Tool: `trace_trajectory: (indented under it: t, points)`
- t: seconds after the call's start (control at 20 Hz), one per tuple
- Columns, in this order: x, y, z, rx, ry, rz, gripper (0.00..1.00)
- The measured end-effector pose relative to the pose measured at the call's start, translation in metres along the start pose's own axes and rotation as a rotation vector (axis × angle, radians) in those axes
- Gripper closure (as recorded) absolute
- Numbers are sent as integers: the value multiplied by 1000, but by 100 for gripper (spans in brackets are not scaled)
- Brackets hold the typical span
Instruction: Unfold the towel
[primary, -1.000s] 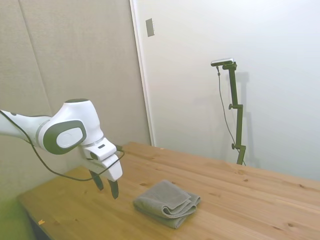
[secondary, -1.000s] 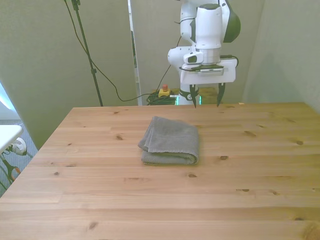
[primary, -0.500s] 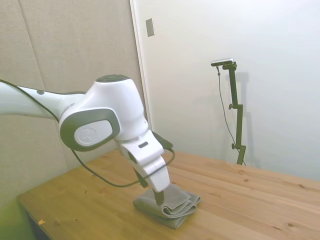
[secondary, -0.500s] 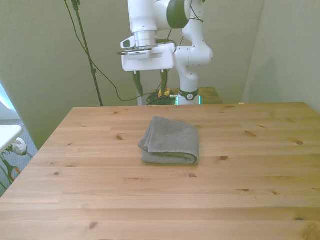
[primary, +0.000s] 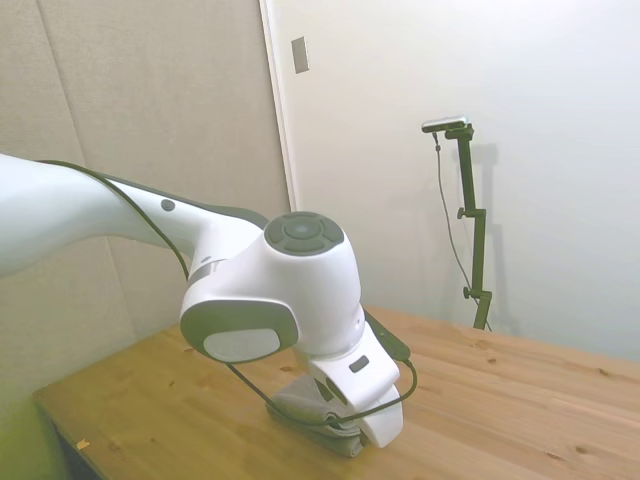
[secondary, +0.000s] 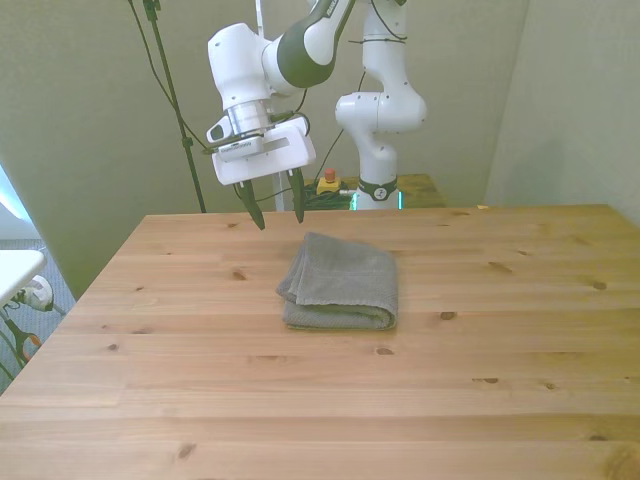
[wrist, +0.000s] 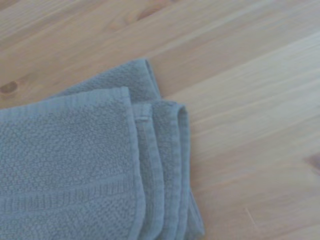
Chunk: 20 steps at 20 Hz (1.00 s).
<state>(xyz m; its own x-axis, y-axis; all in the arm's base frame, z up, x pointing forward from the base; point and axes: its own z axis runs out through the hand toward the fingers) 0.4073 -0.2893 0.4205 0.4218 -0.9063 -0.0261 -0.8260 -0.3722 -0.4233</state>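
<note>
Wooden table (secondary: 500, 350) bearing folded grey towel (secondary: 340, 282); gripper (secondary: 275, 210) hovering beyond its stacked-hem corner toward front view's left, fingers parted, gripping nothing.

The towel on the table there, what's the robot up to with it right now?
The grey towel lies folded on the wooden table, its layered edges stacked at one side. The white arm's gripper hangs above the table by the towel's far corner on the front view's left, fingers open and pointing down. It holds nothing, so the unfolding has not yet begun.
</note>
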Motion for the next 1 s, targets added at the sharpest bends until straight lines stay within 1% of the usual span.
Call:
trace_trajectory:
  t: [0.1,0.25,0.5,0.65,0.8,0.85,1.0]
  points:
    - [1,-1,15,33,-13,-29,0]
    - [-1,-3,34,39,-36,-53,0]
    - [-17,-10,53,90,-92,-75,0]
    - [-26,-11,59,93,-150,-86,0]
    - [-29,-10,58,97,-175,-93,0]
    - [-28,-9,57,98,-178,-91,100]
    - [-27,-4,57,98,-188,-86,100]
